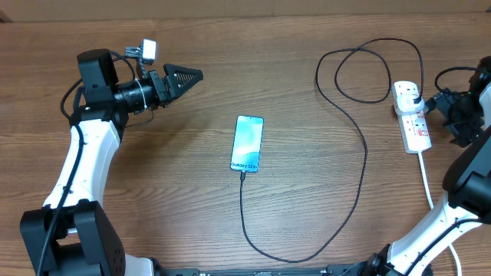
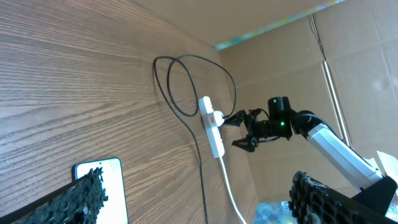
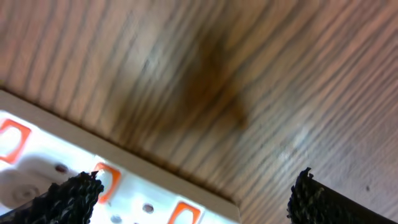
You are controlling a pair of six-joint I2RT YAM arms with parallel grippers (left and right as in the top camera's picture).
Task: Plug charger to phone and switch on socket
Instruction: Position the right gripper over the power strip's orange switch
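glossy slab phone [image 1: 247, 143], thin black charger [image 1: 362, 153] looped, white oblong socket [image 1: 414, 126], left tool [image 1: 196, 75] wide, right tool [image 3: 186, 190] wide

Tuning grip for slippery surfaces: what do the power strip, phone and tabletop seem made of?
The socket looks like smooth white plastic, by its moulded, glossy shell. The phone probably has a glass front: flat, lit screen. The table is wood or wood-look laminate; grain shows.
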